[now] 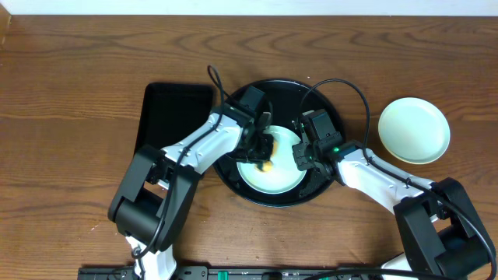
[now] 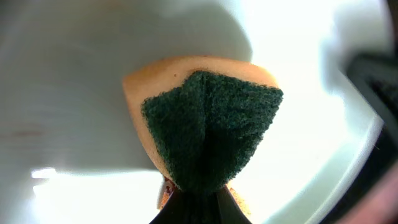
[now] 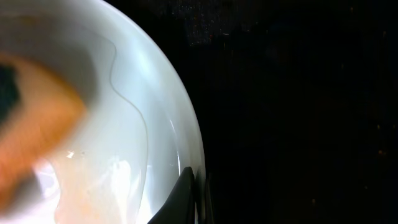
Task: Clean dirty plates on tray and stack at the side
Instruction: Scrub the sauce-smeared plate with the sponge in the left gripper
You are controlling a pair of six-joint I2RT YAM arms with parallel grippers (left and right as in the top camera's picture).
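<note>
On a wooden table (image 1: 78, 93), the left gripper (image 1: 263, 148) clamps a sponge (image 2: 205, 124) against a pale plate (image 1: 276, 180) in the black tray (image 1: 284, 83); the right gripper (image 1: 299, 158) pinches its rim.

A dark brown wooden table (image 1: 70, 93) fills the overhead view, its grain running side to side, evenly lit; a pale strip (image 1: 311, 6) lies beyond its far edge, whether wall or floor is unclear

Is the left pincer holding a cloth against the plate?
No, the left pincer grips a yellow sponge with a green scouring face against the pale plate.
</note>
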